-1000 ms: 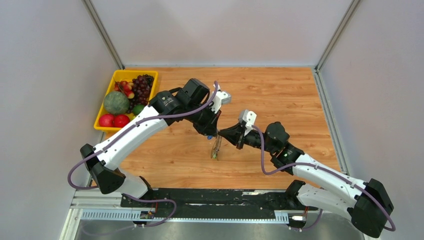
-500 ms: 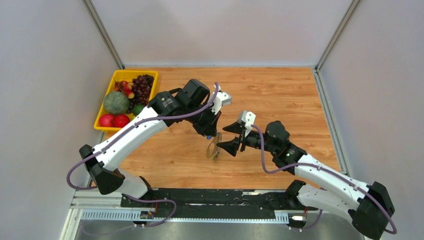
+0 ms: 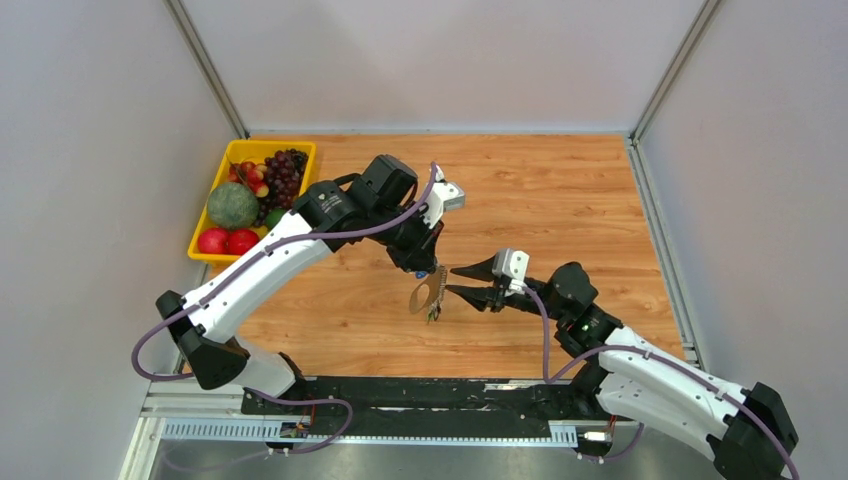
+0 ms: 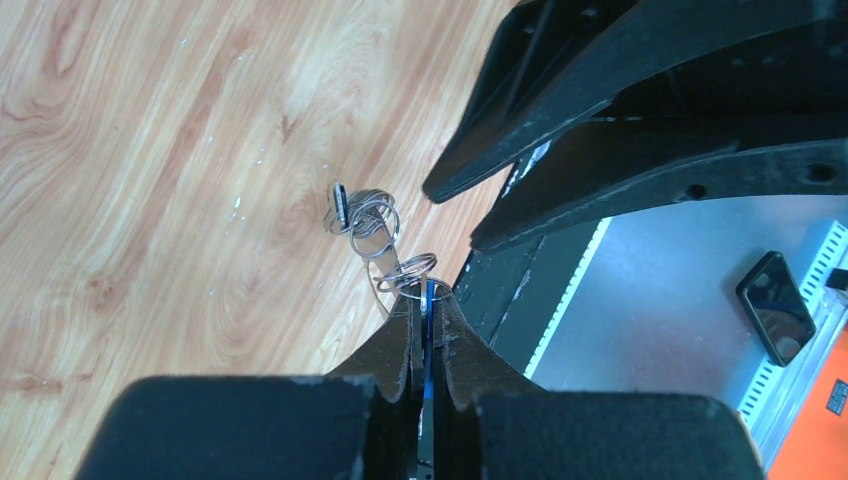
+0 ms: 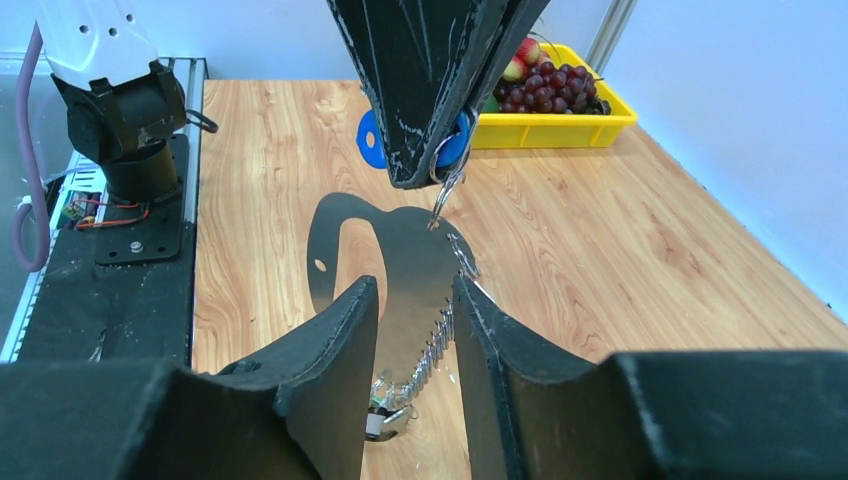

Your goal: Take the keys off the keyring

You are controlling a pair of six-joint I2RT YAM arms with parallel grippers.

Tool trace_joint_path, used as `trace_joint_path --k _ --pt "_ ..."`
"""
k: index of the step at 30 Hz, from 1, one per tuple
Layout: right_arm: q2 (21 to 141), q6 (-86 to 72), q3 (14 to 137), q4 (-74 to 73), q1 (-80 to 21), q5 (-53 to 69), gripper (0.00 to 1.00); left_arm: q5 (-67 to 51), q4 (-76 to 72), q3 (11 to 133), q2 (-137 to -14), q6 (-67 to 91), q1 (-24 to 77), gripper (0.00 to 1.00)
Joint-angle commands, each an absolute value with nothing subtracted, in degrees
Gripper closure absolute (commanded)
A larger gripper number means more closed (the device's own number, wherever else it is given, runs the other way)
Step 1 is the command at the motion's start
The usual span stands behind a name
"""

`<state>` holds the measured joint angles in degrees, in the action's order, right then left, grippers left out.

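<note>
My left gripper (image 3: 427, 268) is shut on a blue key head (image 4: 427, 300) and holds the bunch above the table. Small split rings (image 4: 378, 215) hang from it. In the right wrist view the grey keyring (image 5: 400, 250), a flat loop with an oval opening, dangles below the left fingers (image 5: 430, 100). A bead chain (image 5: 437, 345) leads down to a small cluster of keys (image 5: 388, 415). The keyring also shows in the top view (image 3: 424, 296). My right gripper (image 3: 452, 280) is open just right of the keyring, its fingers (image 5: 345, 340) either side of the chain without touching it.
A yellow tray (image 3: 253, 150) of fruit stands at the far left of the wooden table (image 3: 560, 200). A black mounting rail (image 3: 400, 392) runs along the near edge. Grey walls close in the left, right and back.
My right gripper was shut at the hanging bunch; it has opened and stayed close beside it. The keyring hangs free from my left gripper and has swung slightly.
</note>
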<state>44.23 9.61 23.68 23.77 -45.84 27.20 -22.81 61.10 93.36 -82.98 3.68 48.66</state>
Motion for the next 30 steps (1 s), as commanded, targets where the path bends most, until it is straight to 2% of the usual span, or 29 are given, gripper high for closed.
trace_joint_path --k 1,19,30 --pt "46.5 11.5 25.77 28.52 -46.0 29.98 0.62 -26.15 61.02 97.19 -82.07 2.1 48.78 1.0" --pt "45.56 11.05 27.41 29.5 -45.98 31.67 0.62 -27.97 61.97 97.62 -82.61 1.82 48.87 1.0" --pt "49.52 11.04 30.19 30.39 -46.05 35.17 0.72 -29.06 62.73 97.99 -82.75 1.59 49.52 1.0"
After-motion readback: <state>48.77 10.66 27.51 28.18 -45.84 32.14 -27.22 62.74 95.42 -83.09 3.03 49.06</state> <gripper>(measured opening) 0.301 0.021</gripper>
